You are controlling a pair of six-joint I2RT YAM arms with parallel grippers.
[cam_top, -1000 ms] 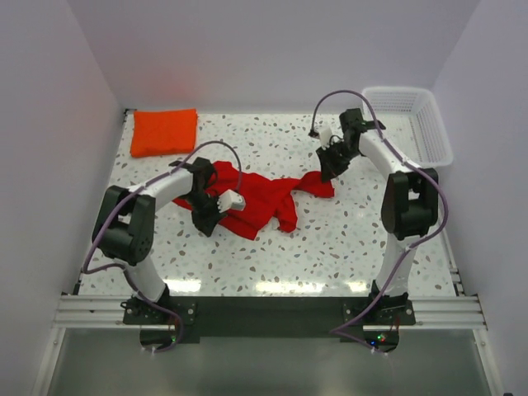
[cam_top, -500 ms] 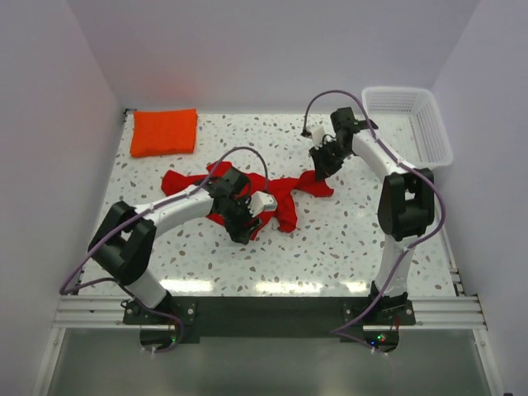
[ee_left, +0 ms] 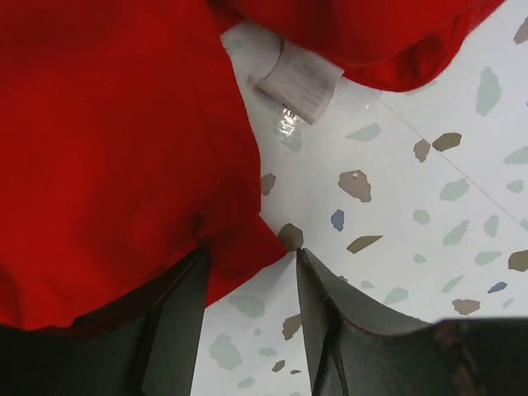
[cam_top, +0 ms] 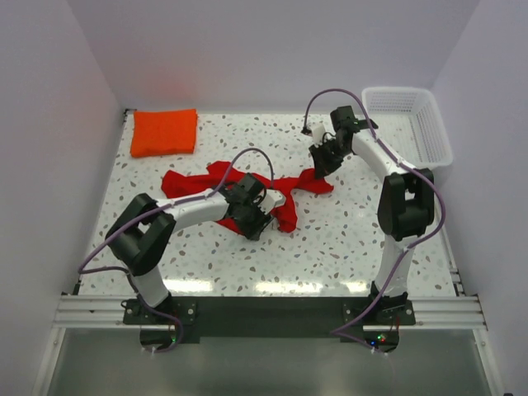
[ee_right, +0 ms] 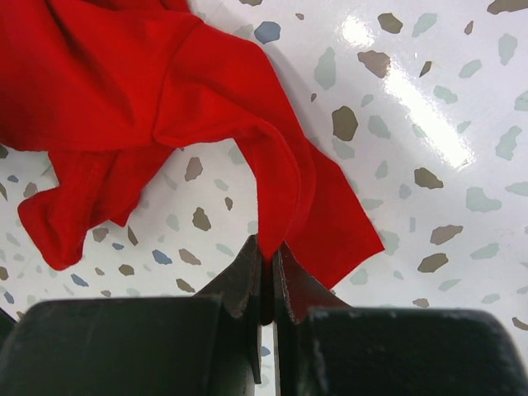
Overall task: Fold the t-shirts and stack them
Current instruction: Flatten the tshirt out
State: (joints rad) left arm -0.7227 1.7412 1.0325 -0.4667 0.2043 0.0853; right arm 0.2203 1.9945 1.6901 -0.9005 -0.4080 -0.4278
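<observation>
Close released left jaws on the hem corner of the red t-shirt (cam_top: 194, 180), crumpled mid-frame on the table (cam_top: 346, 239). Pull against right jaws, clenched on its right edge, spreading cloth flat.

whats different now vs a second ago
The left gripper swung right across the crumpled bright red cloth t-shirt to its near edge and opened its jaws. The right gripper shifted slightly left, still pinching the shirt's right end. The folded orange cloth t-shirt and white plastic lattice basket stayed put.
</observation>
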